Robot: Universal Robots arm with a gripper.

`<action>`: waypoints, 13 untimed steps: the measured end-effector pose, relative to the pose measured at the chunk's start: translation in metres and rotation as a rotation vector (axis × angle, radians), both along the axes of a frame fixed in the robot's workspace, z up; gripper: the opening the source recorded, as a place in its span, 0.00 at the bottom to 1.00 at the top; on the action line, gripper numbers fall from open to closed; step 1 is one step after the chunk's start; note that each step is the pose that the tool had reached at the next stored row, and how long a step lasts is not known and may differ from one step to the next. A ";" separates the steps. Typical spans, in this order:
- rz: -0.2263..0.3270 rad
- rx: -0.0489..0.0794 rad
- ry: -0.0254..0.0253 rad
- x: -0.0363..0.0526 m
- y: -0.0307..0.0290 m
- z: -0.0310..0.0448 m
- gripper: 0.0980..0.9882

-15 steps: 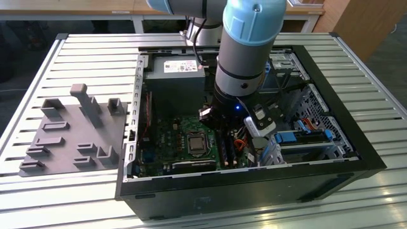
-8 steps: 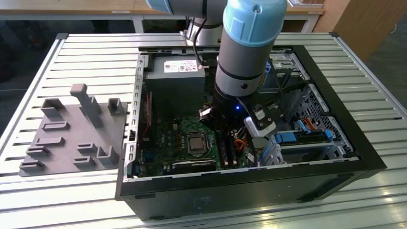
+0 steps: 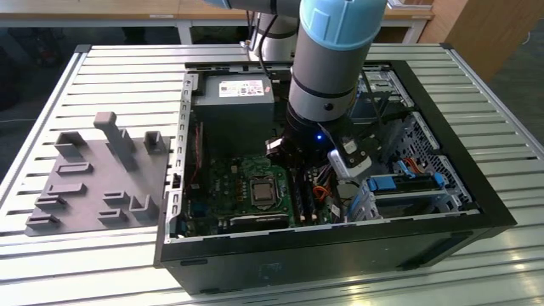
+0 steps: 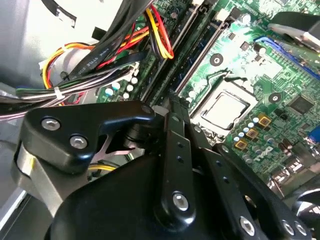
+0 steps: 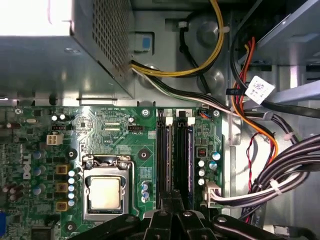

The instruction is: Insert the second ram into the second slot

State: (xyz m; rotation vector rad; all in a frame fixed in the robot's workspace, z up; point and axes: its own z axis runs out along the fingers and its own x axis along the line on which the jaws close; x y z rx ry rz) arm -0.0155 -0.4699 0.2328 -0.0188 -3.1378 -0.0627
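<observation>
**Fig.** Robot arm (image 3: 327,57) reaching down into an open PC case (image 3: 476,210) lying on its side on a slatted metal bench (image 3: 127,70). The case sits toward the bench's edge on the exterior view's right. A grey moulded fixture (image 3: 93,185) w/ upright pegs lies just beside it, toward the opposite edge.

**(a) Case interior.** Green motherboard (image 5: 115,130) covers the case floor. The CPU socket (image 5: 105,192) w/ its metal frame is near the board's middle. The power supply (image 3: 234,95), a grey box w/ a white label, fills the case corner behind the board. A bundle of black, red, yellow and orange cables (image 5: 280,165) runs along the case wall, beside the board edge nearest the memory slots.

**(b) Memory slots.** A bank of parallel black slots (image 5: 167,160) lies btwn the CPU socket and the cable-side edge of the board.

**(c) Second ram** (image 5: 189,160). Seen edge-on as a thin blue-edged strip. It stands upright in the slot lane on the cable side of the bank, lengthwise along the slot. Whether it is fully seated can't be told.

**(d) Gripper** (image 5: 176,200). Black linkage fingers drawn narrow, tips nearly together. It hangs directly over one end of the slot bank, aligned w/ the lanes. In the second wrist view the tips converge just above the slots. Contact btwn the tips and the stick can't be told.
</observation>
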 end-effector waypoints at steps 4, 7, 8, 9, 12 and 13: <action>0.000 0.000 0.0001 0.0000 0.0000 0.0034 0.01; 0.000 0.001 0.0000 0.0000 0.0000 0.0046 0.01; 0.000 0.000 0.0000 0.0000 0.0000 0.0050 0.01; 0.000 0.001 0.0000 -0.0001 0.0000 0.0051 0.01; 0.000 0.001 0.0000 -0.0001 0.0000 0.0052 0.01; 0.000 0.001 0.0001 -0.0001 0.0000 0.0052 0.01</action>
